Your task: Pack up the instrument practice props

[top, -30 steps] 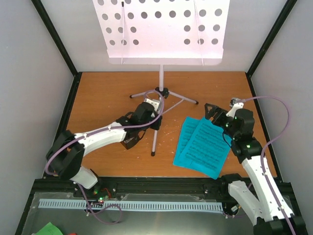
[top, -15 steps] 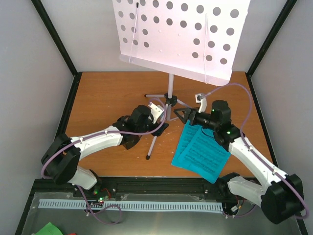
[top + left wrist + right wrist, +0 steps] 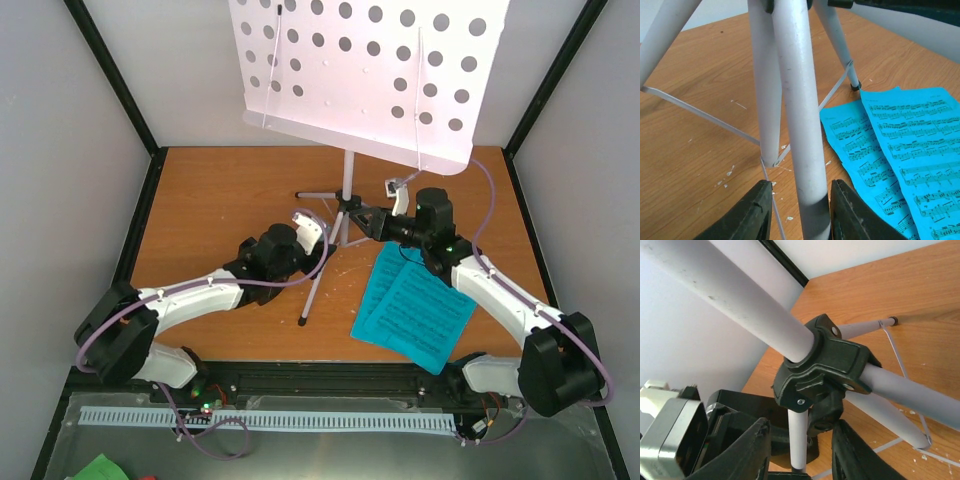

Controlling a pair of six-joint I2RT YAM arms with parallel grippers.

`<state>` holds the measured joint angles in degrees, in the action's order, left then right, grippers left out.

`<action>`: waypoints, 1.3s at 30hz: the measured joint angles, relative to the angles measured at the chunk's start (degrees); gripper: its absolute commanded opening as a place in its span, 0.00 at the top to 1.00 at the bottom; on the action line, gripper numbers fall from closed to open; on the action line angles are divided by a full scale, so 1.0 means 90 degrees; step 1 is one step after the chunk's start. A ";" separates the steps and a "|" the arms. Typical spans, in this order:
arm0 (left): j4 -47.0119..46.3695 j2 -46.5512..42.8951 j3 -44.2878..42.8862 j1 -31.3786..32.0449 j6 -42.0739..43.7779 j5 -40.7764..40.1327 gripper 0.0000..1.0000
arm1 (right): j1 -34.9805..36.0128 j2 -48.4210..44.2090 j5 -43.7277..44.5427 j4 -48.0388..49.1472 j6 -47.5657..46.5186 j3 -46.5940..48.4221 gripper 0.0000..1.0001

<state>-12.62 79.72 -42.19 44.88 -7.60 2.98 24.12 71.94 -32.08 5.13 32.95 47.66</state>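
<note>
The grey music stand leans to the right, its perforated tray [image 3: 370, 70] high at the back and its black hub [image 3: 345, 207] low over the table. My left gripper [image 3: 322, 240] straddles the stand's front leg [image 3: 800, 125]. Its jaws are open, with one finger against the leg and a gap at the other. My right gripper [image 3: 368, 222] points left at the hub [image 3: 825, 365], open, with the hub's black knob just above its fingers [image 3: 855, 450]. Two cyan sheet-music pages [image 3: 415, 310] lie flat on the table right of the leg, and the left wrist view also shows the pages [image 3: 900, 140].
Grey walls and black corner posts [image 3: 115, 80] close in the wooden table [image 3: 220, 190] on three sides. The stand's two rear legs [image 3: 385, 206] spread behind the hub. A slotted cable channel [image 3: 260, 418] runs along the near edge. Purple cables loop off both arms.
The stand has tipped and shifted right. My right arm has swung left from the sheets to the hub, its jaws narrowing. My left gripper opened on the leg, then narrowed again.
</note>
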 measured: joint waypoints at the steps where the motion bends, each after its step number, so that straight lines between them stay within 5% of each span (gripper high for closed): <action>1: -0.0068 0.0005 0.0032 0.0000 -0.0015 0.0005 0.69 | 0.0000 0.0017 0.0019 0.0000 -0.0012 0.0002 0.72; 12: -0.0838 0.0165 0.0277 0.0002 -0.0148 -0.0010 0.95 | 0.0002 0.0049 0.0454 -0.0078 -0.0651 0.0012 0.76; 19: -0.1081 0.0170 0.0398 -0.0005 -0.0153 -0.0019 0.97 | 0.0000 0.0138 0.0466 -0.0034 -0.1044 0.0066 0.96; 29: -0.1090 0.0172 0.0398 -0.0034 -0.0287 -0.0015 1.00 | 0.0068 -0.0075 0.0782 -0.0350 -0.2718 0.0117 0.97; 31: -0.1090 0.0172 0.0398 -0.0034 -0.0333 0.0005 1.00 | 0.0170 -0.0163 0.0967 -0.0435 -0.3126 0.0119 0.90; 33: -0.1090 0.0175 0.0396 -0.0039 -0.0376 0.0024 1.00 | 0.0245 -0.0204 0.1154 -0.0580 -0.3388 0.0168 0.69; 39: -0.1105 0.0189 0.0396 -0.0049 -0.0427 0.0061 0.99 | 0.0265 -0.0306 0.1382 -0.0561 -0.2844 0.0136 0.52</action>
<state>-22.57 81.43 -38.63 44.45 -11.44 3.53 26.50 69.19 -19.64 0.08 7.35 48.88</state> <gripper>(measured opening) 0.145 0.441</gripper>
